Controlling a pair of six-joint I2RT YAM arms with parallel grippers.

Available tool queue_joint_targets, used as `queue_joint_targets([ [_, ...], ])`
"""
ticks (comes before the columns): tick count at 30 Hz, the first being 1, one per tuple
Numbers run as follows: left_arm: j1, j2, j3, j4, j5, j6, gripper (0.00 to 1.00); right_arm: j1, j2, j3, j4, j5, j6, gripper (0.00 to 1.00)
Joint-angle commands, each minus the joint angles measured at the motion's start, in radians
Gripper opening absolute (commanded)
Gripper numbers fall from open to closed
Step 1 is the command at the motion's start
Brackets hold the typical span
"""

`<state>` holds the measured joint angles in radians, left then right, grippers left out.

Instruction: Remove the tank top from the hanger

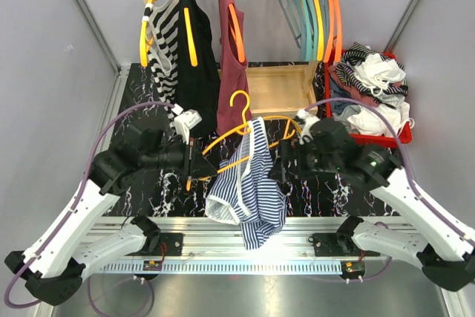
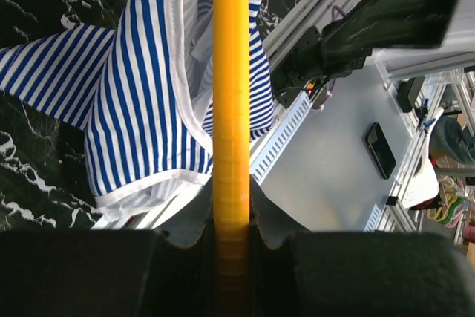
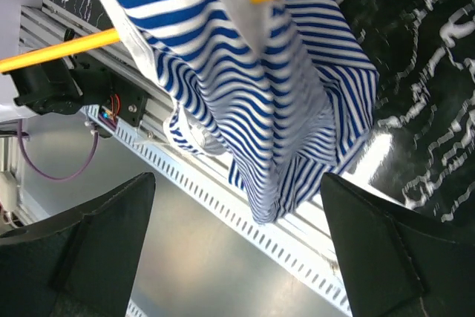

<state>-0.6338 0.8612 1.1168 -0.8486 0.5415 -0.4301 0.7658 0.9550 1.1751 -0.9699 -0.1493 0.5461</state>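
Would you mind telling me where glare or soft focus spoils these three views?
Top external: a bright glare patch washes out the aluminium rail below the striped tank top. Left wrist: the left hand is dark and soft, the hanger sharper. Right wrist: the right hand is a blurred silhouette; the black table shows glare.

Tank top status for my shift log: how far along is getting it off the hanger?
Done: the hanger is off the rack, the left claw shut on its yellow bar. In hand: the right claw is open beside the tank top, gripping nothing. Remaining: the striped top is draped over the hanger and must be pulled free.
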Motion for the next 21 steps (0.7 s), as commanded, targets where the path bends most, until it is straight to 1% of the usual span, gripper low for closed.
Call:
queue_joint_targets([
  [1, -0.001, 0.01, 0.081, 0.126, 0.012, -0.013, 0.0, 0.099, 0.056, -0.02, 0.206, 0.072, -0.023, 1.0],
  [2, -0.001, 0.015, 0.086, 0.125, 0.014, -0.013, 0.0, 0.113, 0.08, -0.034, 0.22, 0.121, -0.023, 1.0],
  [4, -0.001, 0.015, 0.098, 0.125, 0.015, -0.015, 0.0, 0.13, 0.088, -0.055, 0.272, 0.168, -0.015, 1.0],
  [6, -0.001, 0.01, 0.098, 0.137, 0.02, -0.025, 0.0, 0.129, 0.082, -0.101, 0.357, 0.174, -0.006, 0.99],
  [8, -0.001, 0.002, 0.09, 0.149, 0.023, -0.041, 0.0, 0.129, 0.091, -0.147, 0.408, 0.151, 0.008, 0.89],
  [9, -0.001, 0.002, 0.089, 0.152, 0.026, -0.045, 0.0, 0.13, 0.094, -0.163, 0.439, 0.151, 0.023, 0.81],
  [10, -0.001, -0.001, 0.087, 0.154, 0.025, -0.048, 0.0, 0.13, 0.099, -0.176, 0.445, 0.152, 0.032, 0.71],
  [11, -0.001, -0.005, 0.084, 0.152, 0.023, -0.05, 0.0, 0.129, 0.096, -0.199, 0.447, 0.171, 0.055, 0.22],
  [12, -0.001, -0.005, 0.083, 0.137, 0.017, -0.047, 0.0, 0.128, 0.085, -0.206, 0.432, 0.201, 0.073, 0.01],
  [13, -0.001, -0.01, 0.08, 0.122, 0.006, -0.038, 0.0, 0.13, 0.068, -0.224, 0.427, 0.226, 0.087, 0.0],
  [14, -0.001, -0.019, 0.077, 0.103, -0.021, -0.032, 0.0, 0.129, 0.017, -0.229, 0.415, 0.287, 0.113, 0.0],
  [16, -0.001, -0.027, 0.066, 0.019, -0.041, -0.009, 0.0, 0.128, -0.044, -0.229, 0.334, 0.391, 0.155, 0.0],
  [17, -0.001, -0.036, 0.058, -0.015, -0.054, -0.001, 0.0, 0.128, -0.097, -0.212, 0.282, 0.545, 0.22, 0.0],
  [18, -0.001, -0.042, 0.049, -0.083, -0.054, 0.007, 0.0, 0.128, -0.116, -0.195, 0.135, 0.632, 0.269, 0.0],
  [19, -0.001, -0.053, 0.026, -0.113, -0.051, 0.008, 0.0, 0.128, -0.127, -0.149, 0.041, 0.718, 0.331, 0.0],
  [20, -0.001, -0.085, 0.011, -0.154, -0.035, 0.005, 0.0, 0.127, -0.131, -0.126, -0.14, 0.848, 0.463, 0.0],
  [21, -0.001, -0.105, -0.003, -0.168, -0.031, -0.001, 0.0, 0.128, -0.127, -0.105, -0.226, 0.891, 0.53, 0.0],
])
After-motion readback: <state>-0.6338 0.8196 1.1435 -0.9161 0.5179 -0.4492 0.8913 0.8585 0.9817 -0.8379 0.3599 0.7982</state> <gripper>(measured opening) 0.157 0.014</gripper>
